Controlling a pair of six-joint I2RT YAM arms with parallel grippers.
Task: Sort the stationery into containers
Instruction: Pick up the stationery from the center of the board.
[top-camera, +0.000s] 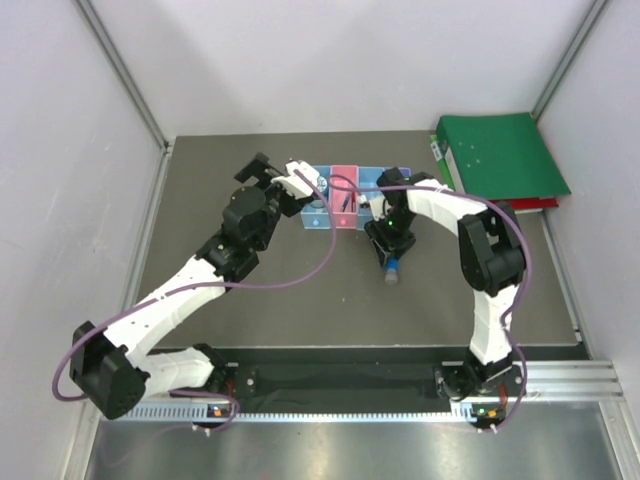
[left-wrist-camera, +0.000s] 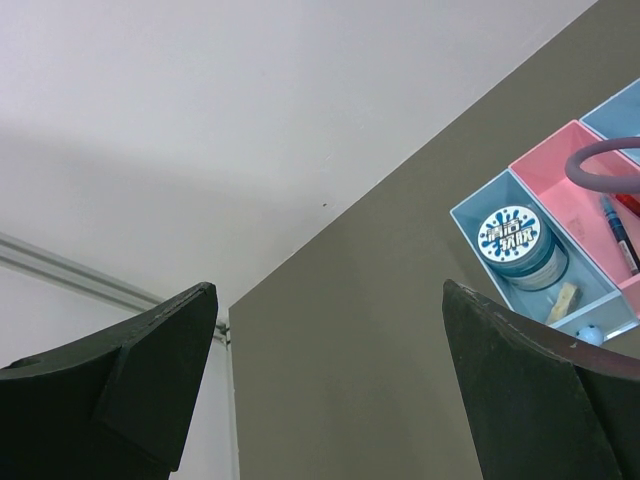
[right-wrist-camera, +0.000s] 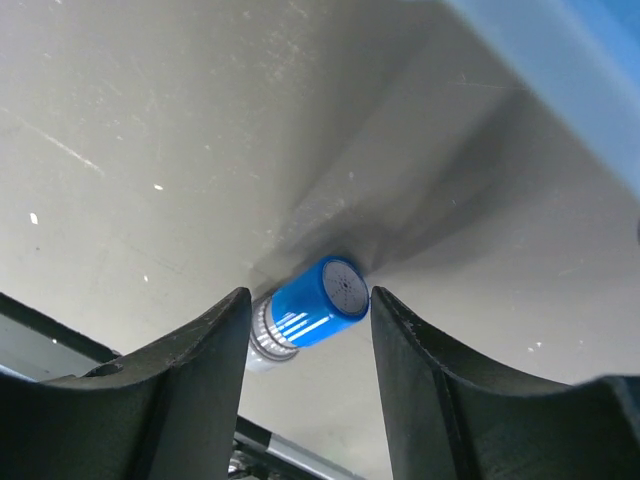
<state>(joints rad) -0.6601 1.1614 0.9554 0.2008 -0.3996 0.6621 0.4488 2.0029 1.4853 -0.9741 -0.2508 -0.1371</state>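
A small blue cylinder (right-wrist-camera: 318, 300) with a silver end lies on the grey table (top-camera: 300, 310), also seen from above (top-camera: 393, 273). My right gripper (right-wrist-camera: 308, 295) is open and low over it, one finger on each side, close to its blue end. My left gripper (left-wrist-camera: 328, 290) is open and empty, held above the table beside the blue bin (left-wrist-camera: 470, 225). That bin holds a round blue tub (left-wrist-camera: 512, 238) and a tan eraser (left-wrist-camera: 565, 300). The pink bin (left-wrist-camera: 570, 190) holds thin red and dark pens (left-wrist-camera: 620, 225). The purple bin is hidden behind the right arm.
The bins stand in a row at the back middle (top-camera: 345, 195), with a light-blue bin (left-wrist-camera: 620, 110) after the pink one. Big green binders (top-camera: 500, 155) lie at the back right. White walls close in the table on three sides. A purple cable (top-camera: 300, 280) loops from the left arm.
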